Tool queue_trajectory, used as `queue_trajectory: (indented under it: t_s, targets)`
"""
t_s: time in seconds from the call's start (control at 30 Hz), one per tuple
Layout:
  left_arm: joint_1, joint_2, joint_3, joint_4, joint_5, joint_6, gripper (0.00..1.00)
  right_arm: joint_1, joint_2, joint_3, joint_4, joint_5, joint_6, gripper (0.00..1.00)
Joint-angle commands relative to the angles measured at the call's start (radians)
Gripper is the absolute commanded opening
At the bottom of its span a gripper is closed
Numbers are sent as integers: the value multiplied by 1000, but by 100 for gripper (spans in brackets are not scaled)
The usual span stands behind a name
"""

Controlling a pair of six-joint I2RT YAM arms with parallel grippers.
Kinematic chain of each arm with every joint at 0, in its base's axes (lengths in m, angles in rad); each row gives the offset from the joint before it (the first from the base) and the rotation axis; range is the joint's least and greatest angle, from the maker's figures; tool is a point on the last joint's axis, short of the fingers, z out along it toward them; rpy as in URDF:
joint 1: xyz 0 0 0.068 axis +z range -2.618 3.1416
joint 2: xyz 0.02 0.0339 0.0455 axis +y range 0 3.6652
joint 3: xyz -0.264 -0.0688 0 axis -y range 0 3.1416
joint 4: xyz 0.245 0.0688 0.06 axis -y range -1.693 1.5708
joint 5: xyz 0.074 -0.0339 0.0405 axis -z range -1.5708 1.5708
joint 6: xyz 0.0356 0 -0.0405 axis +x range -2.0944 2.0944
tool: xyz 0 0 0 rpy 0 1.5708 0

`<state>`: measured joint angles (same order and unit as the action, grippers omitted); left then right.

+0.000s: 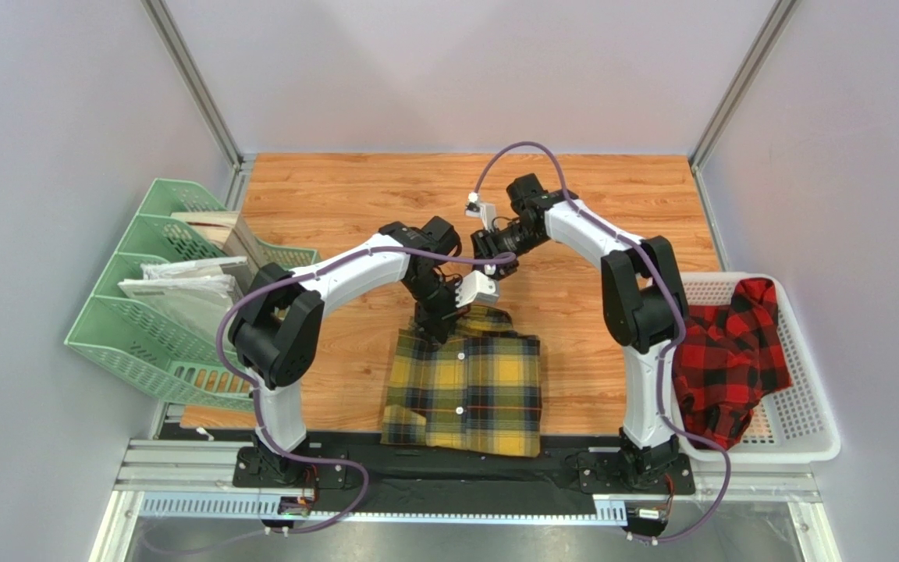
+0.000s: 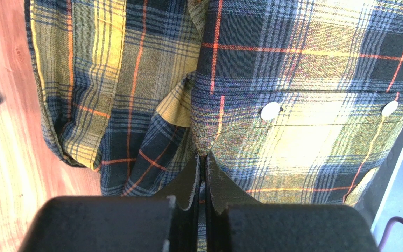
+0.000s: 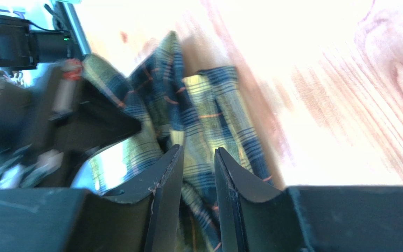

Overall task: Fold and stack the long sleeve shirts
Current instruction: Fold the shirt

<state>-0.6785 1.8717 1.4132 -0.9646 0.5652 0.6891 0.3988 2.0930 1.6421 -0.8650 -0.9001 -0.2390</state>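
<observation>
Left pincer (image 2: 202, 159) is clenched at the far edge of the yellow-and-black shirt (image 1: 466, 392), which lies on the table (image 1: 607, 211); any cloth caught is hidden. Right pincer (image 3: 197, 153) is parted around blurred plaid, grip unclear. To the shirt's right, the red-and-black shirt (image 1: 730, 351) slumps in the white basket (image 1: 815, 410), almost fully in view.

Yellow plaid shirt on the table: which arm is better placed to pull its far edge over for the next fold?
Probably the left arm: its jaws are shut on the yellow plaid shirt's far edge. The right arm's jaws stand apart over bunched fabric, gripping nothing yet.
</observation>
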Motion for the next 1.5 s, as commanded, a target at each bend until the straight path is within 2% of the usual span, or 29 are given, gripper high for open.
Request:
queue_trajectory:
  t_s: [0.0,0.4,0.9,1.27,1.33,1.37,1.43,1.47]
  targets:
    - [0,-17,46,13,-1,-17,0,12,90,30,11,-2,4,34]
    - [0,-9,119,35,-53,-25,0,17,137,-53,15,0,-37,31]
    - [34,106,250,27,-151,-10,0,15,139,-54,18,1,-45,31]
    - [53,124,179,156,-203,-36,1,3,139,16,-5,17,-65,33]
    - [63,124,182,170,-208,-51,8,-12,134,57,-20,26,-65,35]
    - [71,122,199,162,-182,-53,18,-18,133,73,-31,38,-72,36]
    - [102,104,213,127,-148,-66,26,-46,122,123,-80,47,-88,40]
    - [118,95,230,104,-70,-60,34,-60,118,139,-104,56,-109,43]
